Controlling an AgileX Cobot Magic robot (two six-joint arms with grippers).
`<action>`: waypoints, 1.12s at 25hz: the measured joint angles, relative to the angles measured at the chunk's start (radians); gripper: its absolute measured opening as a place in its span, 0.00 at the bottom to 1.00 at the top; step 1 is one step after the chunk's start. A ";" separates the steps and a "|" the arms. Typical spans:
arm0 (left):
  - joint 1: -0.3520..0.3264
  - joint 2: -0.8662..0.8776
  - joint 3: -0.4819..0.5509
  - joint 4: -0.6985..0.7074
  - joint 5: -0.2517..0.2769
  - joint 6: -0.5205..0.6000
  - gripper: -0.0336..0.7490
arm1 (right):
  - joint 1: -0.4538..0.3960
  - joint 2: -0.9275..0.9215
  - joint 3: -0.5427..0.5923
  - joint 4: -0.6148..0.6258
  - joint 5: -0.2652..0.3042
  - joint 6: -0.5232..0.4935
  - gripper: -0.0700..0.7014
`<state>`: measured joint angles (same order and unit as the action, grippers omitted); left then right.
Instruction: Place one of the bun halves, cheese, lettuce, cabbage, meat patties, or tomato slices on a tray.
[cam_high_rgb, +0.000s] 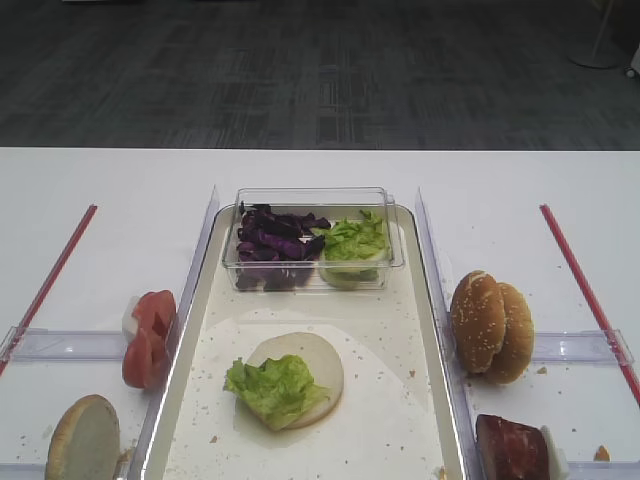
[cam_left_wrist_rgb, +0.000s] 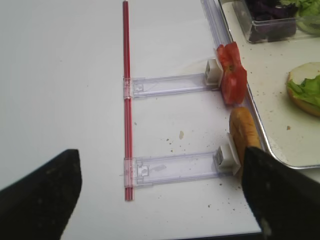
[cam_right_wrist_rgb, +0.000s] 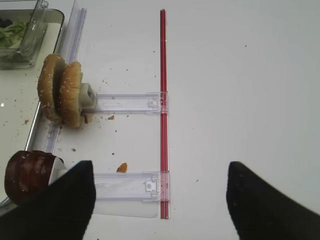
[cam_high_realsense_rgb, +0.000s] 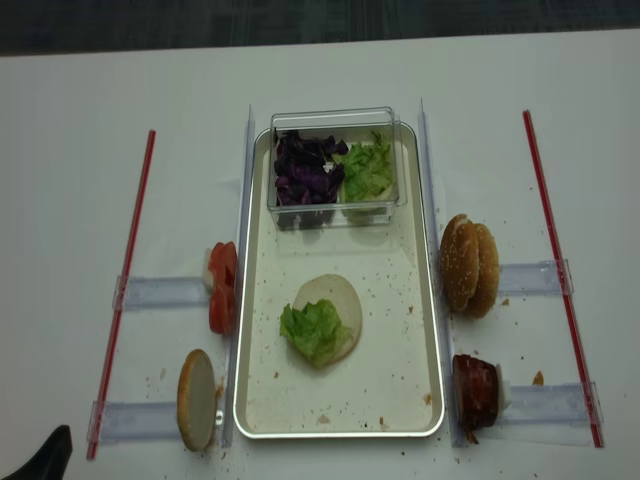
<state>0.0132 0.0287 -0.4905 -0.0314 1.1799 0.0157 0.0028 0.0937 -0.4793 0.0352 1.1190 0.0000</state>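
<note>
On the tray (cam_high_rgb: 400, 340) lies a pale bun half (cam_high_rgb: 312, 358) with a lettuce leaf (cam_high_rgb: 272, 388) on top. A clear tub (cam_high_rgb: 312, 196) at the tray's far end holds purple cabbage (cam_high_rgb: 272, 238) and more lettuce (cam_high_rgb: 352, 240). Left of the tray stand tomato slices (cam_high_rgb: 148, 338) and a bun half (cam_high_rgb: 84, 440) on edge. To its right are sesame bun halves (cam_high_rgb: 490, 325) and meat patties (cam_high_rgb: 510, 448). Cheese is out of view. My left gripper (cam_left_wrist_rgb: 160, 160) hangs open above the left holders. My right gripper (cam_right_wrist_rgb: 159, 172) hangs open above the right holders. Neither holds anything.
Clear plastic holder rails (cam_right_wrist_rgb: 127, 102) run outward from the tray's sides to a red strip (cam_right_wrist_rgb: 163, 100) on the right and another red strip (cam_left_wrist_rgb: 126, 75) on the left. Crumbs dot the white table. The table's near edge shows in the left wrist view.
</note>
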 joint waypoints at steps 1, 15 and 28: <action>0.000 0.000 0.000 0.000 0.000 0.000 0.81 | 0.000 -0.012 0.000 0.000 0.000 0.000 0.82; 0.000 0.000 0.000 0.000 0.000 0.000 0.81 | 0.000 -0.109 0.000 0.020 0.006 -0.045 0.77; 0.000 0.000 0.000 0.000 0.000 0.000 0.81 | 0.000 -0.109 0.000 0.020 0.006 -0.047 0.77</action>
<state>0.0132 0.0287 -0.4905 -0.0314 1.1799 0.0157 0.0028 -0.0157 -0.4793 0.0549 1.1251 -0.0466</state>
